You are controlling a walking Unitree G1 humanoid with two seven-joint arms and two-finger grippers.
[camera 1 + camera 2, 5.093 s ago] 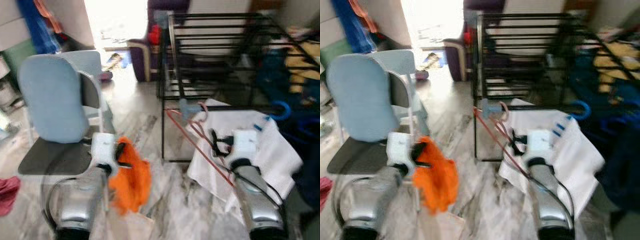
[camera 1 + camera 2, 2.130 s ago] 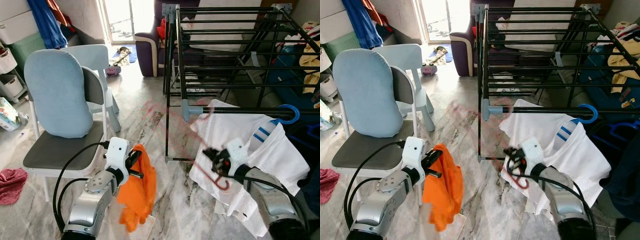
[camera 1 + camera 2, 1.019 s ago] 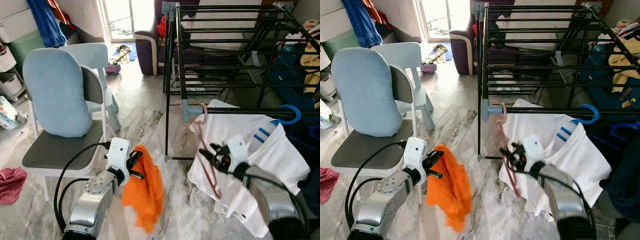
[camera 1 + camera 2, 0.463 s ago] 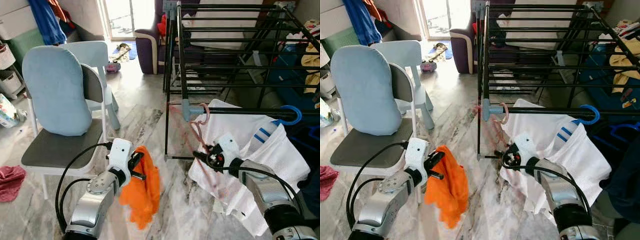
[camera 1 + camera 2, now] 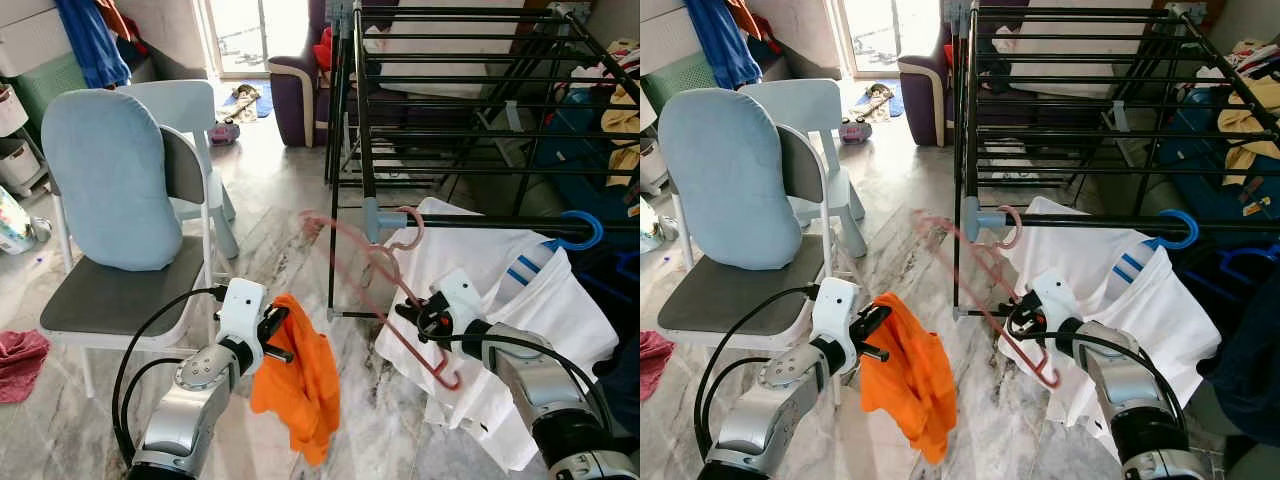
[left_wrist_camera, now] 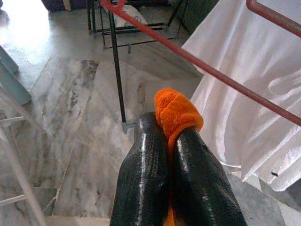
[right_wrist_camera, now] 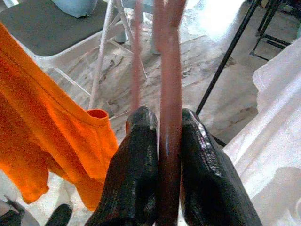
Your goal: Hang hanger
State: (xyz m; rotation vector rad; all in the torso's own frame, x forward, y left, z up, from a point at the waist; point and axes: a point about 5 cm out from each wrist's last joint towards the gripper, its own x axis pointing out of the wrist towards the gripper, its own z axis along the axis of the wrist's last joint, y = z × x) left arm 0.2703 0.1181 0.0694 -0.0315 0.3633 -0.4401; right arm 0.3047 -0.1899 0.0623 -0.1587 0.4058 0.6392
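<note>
A pink-red hanger (image 5: 385, 290) slants from the black drying rack's front rail (image 5: 480, 222) down toward the floor. Its hook (image 5: 411, 230) curls around the rail beside the grey-blue corner joint. My right gripper (image 5: 418, 318) is shut on the hanger's lower arm; in the right wrist view the pink bar (image 7: 169, 94) runs between the two black fingers (image 7: 141, 155). My left gripper (image 5: 275, 335) is lower and to the left, shut on an orange cloth (image 5: 300, 385) that hangs toward the floor, bunched between its fingers (image 6: 146, 169).
A white shirt (image 5: 540, 290) hangs on a blue hanger (image 5: 580, 225) on the same rail, right behind my right arm. A chair with a light-blue cushion (image 5: 110, 180) stands at the left. A red cloth (image 5: 18, 360) lies on the marble floor.
The right gripper closed on the hanger, whose hook was already on the rail, and moved down. The hanger's free end swung out left. The orange cloth swayed.
</note>
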